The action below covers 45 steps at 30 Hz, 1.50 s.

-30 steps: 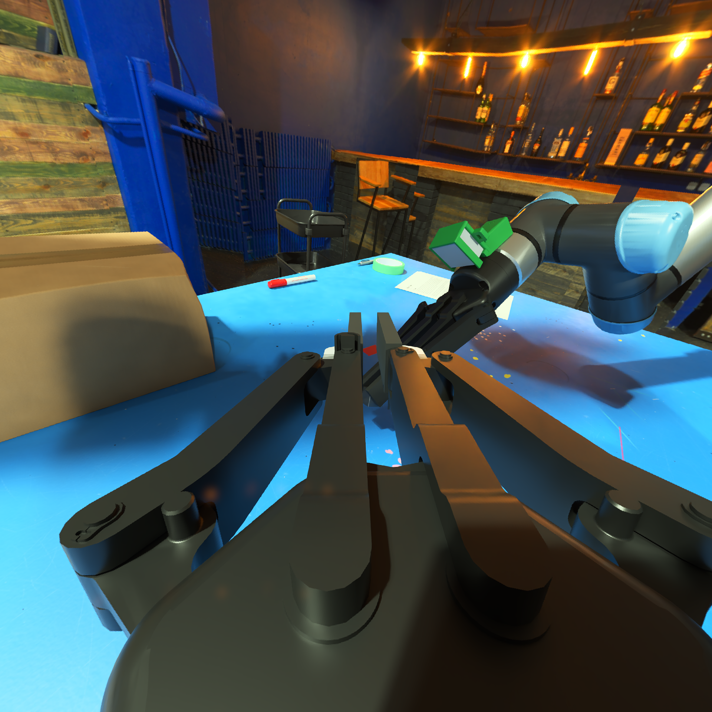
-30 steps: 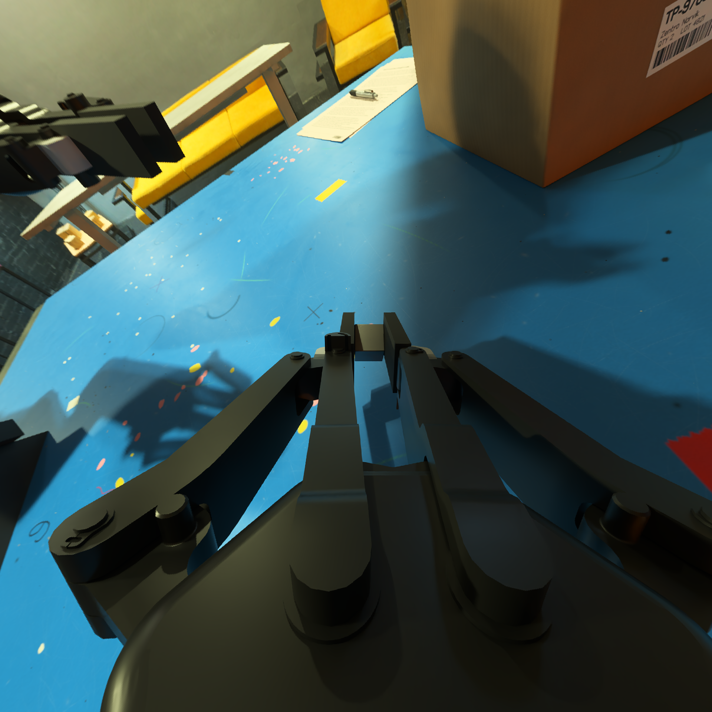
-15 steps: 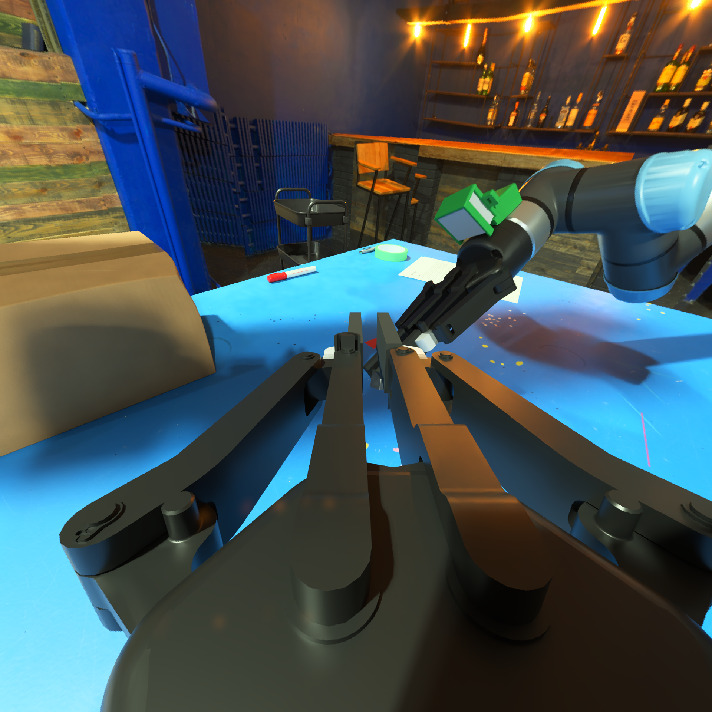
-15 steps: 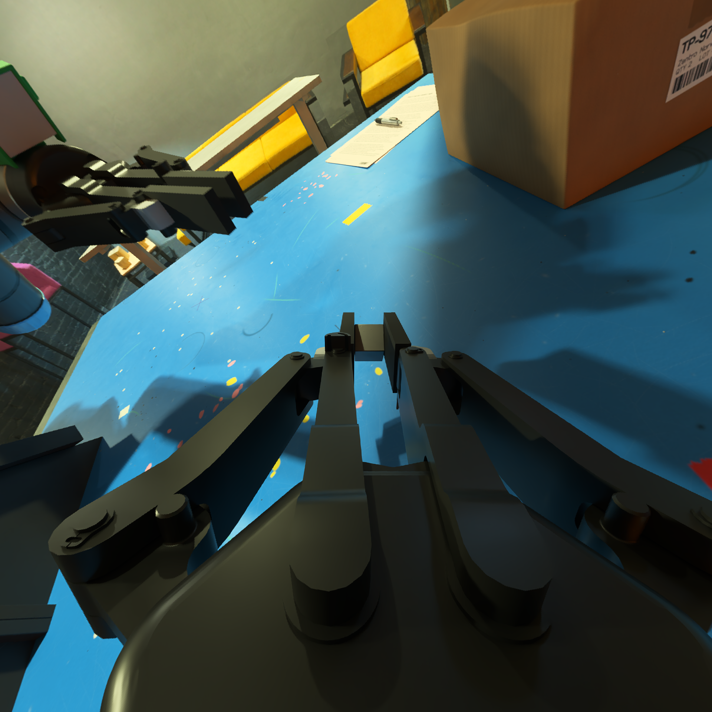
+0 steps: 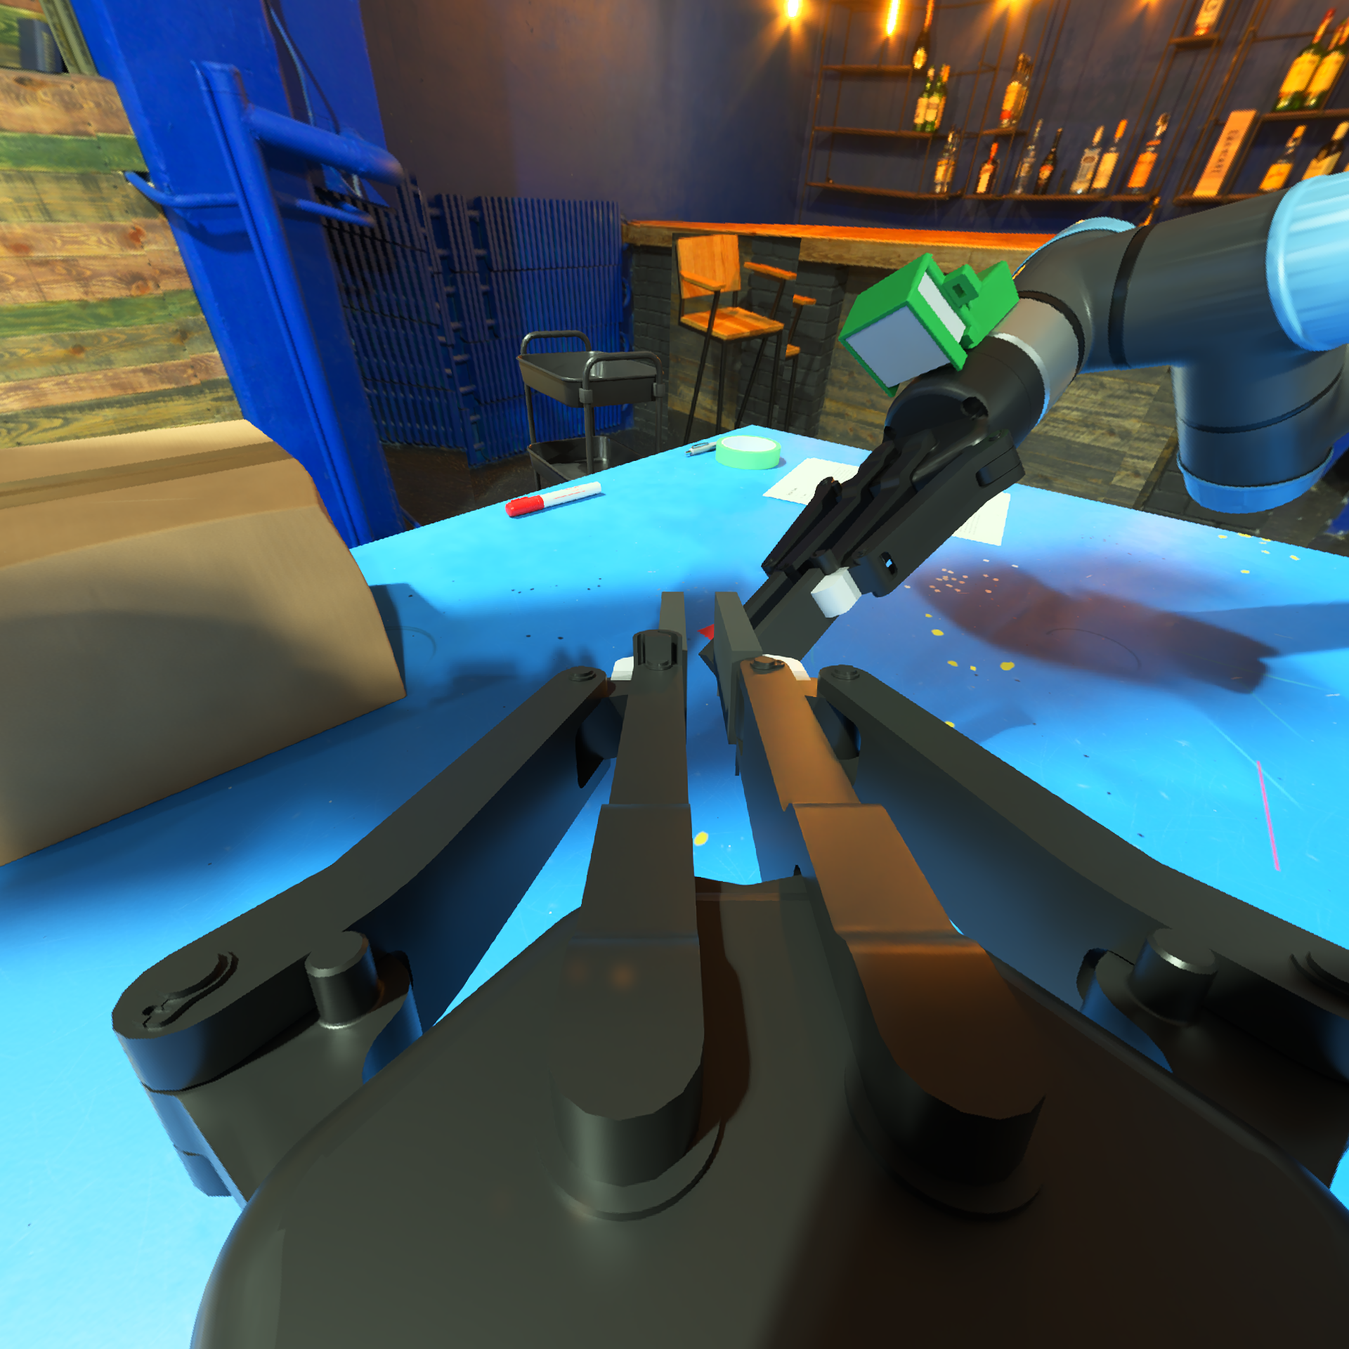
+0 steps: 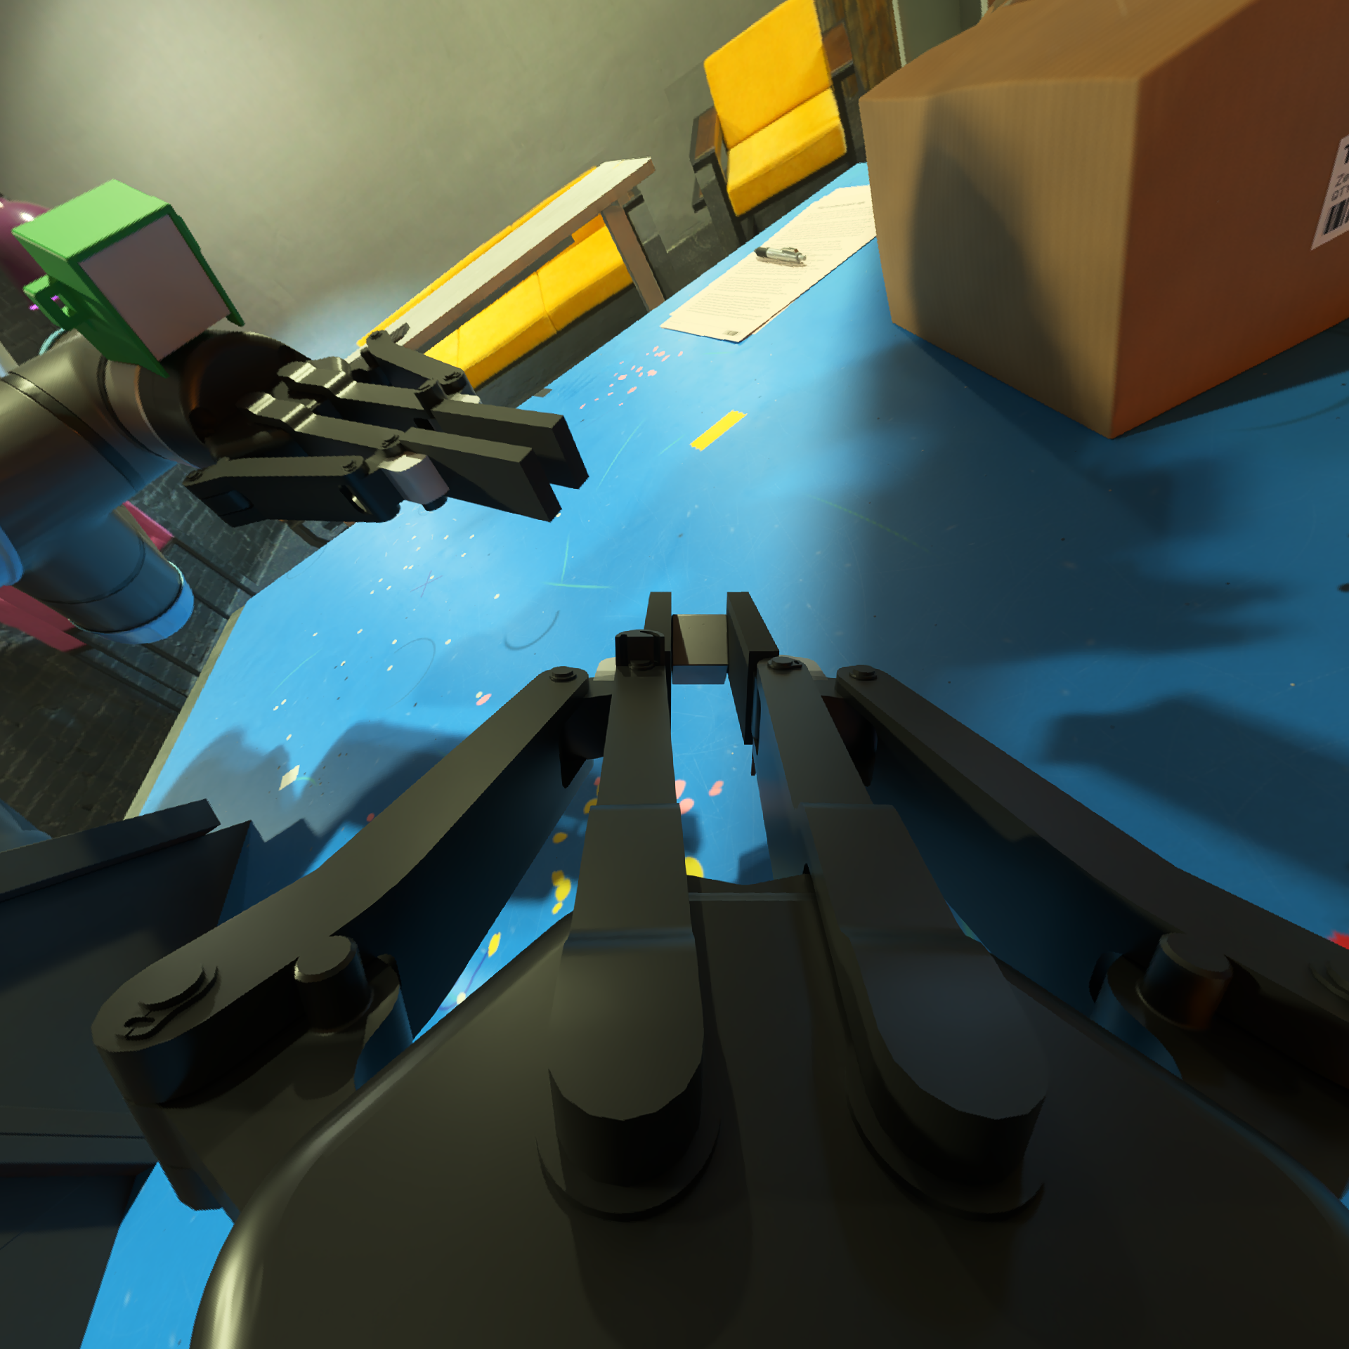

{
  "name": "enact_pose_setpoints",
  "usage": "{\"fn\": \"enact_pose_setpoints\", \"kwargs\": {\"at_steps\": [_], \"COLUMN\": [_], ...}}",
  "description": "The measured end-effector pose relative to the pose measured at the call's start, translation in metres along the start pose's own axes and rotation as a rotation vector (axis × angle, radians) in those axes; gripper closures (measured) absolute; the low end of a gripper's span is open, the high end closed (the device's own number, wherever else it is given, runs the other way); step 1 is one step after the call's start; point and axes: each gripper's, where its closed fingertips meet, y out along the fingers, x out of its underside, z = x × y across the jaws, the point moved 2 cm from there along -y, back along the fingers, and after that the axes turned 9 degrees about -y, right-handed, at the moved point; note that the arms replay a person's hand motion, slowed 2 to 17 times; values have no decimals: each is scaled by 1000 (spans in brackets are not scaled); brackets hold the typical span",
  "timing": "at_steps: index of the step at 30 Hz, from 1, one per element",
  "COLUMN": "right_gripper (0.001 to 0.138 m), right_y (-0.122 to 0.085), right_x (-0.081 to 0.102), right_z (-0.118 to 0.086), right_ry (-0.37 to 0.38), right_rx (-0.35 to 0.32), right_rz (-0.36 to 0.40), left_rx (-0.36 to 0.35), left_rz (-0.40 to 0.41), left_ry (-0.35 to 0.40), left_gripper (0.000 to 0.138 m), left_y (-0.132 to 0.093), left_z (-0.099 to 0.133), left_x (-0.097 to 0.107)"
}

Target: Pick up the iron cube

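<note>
Right gripper [image 6: 699, 628]: fingers clamped on the iron cube [image 6: 698, 641], a small dark block between the fingertips, above the blue bench [image 6: 949, 584].
Left gripper [image 5: 699, 628]: fingers nearly together, nothing held.
Cardboard box [image 6: 1109, 219]: on the bench, well beyond the cube.

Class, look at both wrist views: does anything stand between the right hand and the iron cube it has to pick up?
Nothing visible does. The iron cube already sits between the right hand's fingertips, clear of the blue table. The left hand is apart, off to one side.
</note>
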Motion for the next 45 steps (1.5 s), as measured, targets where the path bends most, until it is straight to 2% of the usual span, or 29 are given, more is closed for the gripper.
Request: {"fn": "enact_pose_setpoints", "kwargs": {"at_steps": [17, 27, 36, 45], "right_gripper": [119, 119, 119, 119], "right_y": [-4, -4, -3, -3], "right_x": [-12, -16, -17, -18], "right_z": [-9, -13, -16, -16], "right_ry": [0, 8, 9, 11], "right_rx": [-18, -38, -47, -41], "right_rz": [26, 34, 36, 45], "left_rx": [-50, -68, -114, -137], "left_rz": [45, 88, 131, 150], "left_ry": [39, 63, 108, 124], "left_gripper": [127, 127, 127, 127], "left_y": [6, 8, 8, 8], "left_z": [1, 6, 5, 4], "left_x": [4, 8, 7, 8]}}
